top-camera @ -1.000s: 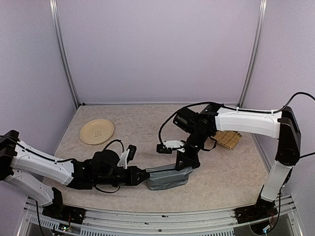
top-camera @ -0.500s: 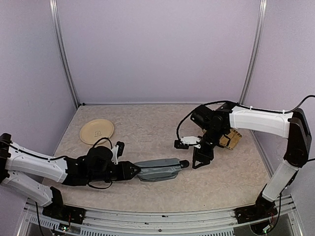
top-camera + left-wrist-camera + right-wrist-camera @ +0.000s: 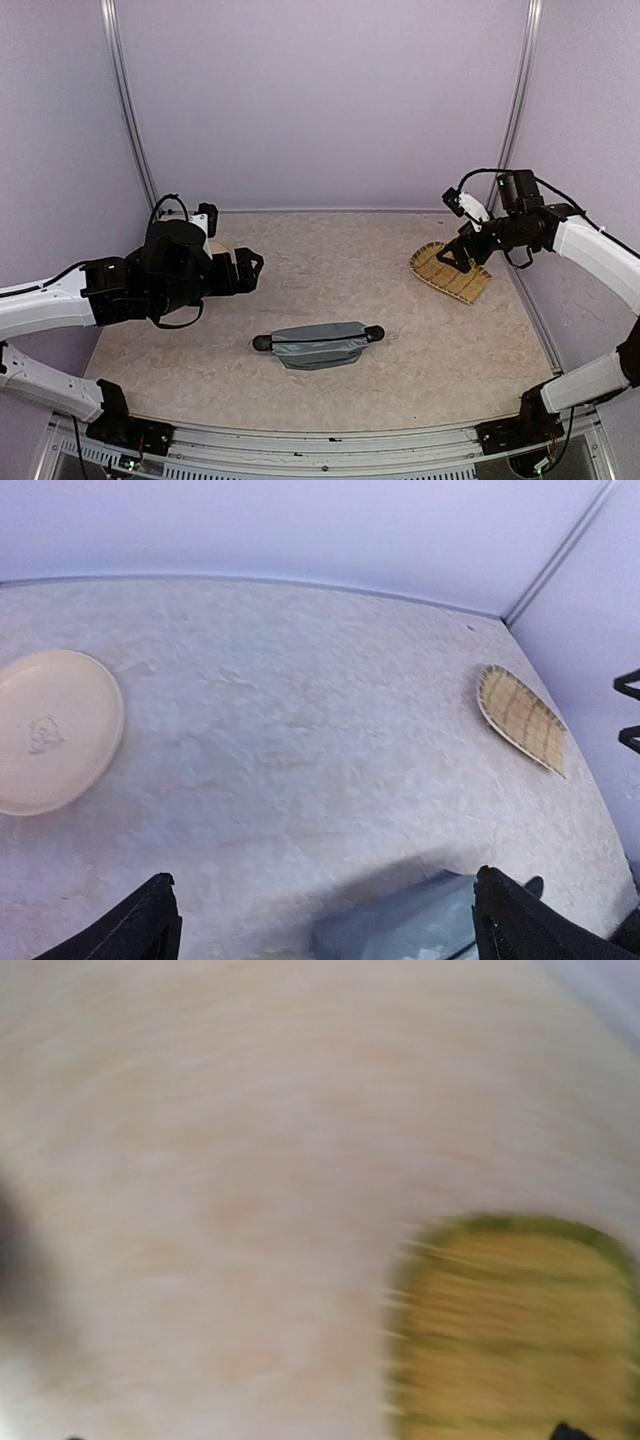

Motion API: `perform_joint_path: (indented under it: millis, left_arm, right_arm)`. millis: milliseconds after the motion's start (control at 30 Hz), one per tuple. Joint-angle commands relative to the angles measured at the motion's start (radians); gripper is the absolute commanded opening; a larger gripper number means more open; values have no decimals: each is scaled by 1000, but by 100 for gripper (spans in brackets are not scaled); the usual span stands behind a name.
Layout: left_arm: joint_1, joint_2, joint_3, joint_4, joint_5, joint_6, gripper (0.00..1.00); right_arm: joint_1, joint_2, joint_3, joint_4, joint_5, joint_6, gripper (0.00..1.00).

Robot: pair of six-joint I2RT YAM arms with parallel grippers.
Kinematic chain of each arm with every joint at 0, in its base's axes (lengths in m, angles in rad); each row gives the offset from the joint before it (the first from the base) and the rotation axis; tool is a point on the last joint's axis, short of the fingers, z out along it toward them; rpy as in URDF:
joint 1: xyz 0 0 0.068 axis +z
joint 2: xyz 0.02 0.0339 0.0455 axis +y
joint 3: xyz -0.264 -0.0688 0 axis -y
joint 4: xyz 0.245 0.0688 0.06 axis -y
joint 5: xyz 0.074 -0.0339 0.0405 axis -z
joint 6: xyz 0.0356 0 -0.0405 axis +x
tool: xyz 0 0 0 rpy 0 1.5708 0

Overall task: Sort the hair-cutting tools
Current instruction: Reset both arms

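No hair-cutting tools lie loose in view. The grey zip pouch [image 3: 315, 345] lies flat at the table's middle front, with a black end [image 3: 375, 333] poking out on its right and another [image 3: 262, 343] on its left; which tool these are I cannot tell. My left gripper [image 3: 252, 272] hangs raised to the left rear of the pouch, open and empty. In the left wrist view the left gripper [image 3: 330, 925] spreads wide above the pouch [image 3: 400, 925]. My right gripper [image 3: 460, 256] hovers open above the woven tray's left end. The right wrist view is blurred.
A woven bamboo tray [image 3: 452, 272] lies at the right rear, also visible from both wrists as the woven tray [image 3: 522, 718] and the blurred tray [image 3: 510, 1330]. The round beige plate [image 3: 50, 730] sits at the left, mostly hidden behind the left arm in the top view.
Both grippers opened, let go of the pouch and pulled up and away: the left to the left rear, the right to above the woven tray. The pouch shifted left and lies flat.
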Motion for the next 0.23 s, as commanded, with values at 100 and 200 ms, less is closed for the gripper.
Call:
perform_joint_path:
  millis: [100,200]
  left_arm:
    - [88,-99,56,-115,-180,216,99]
    - [130,-138,24,-70,-199,235,99]
  right_arm:
    - [-80,-210,-182,377,71,188,98]
    - [-79,-265,-221,412,44,210,99]
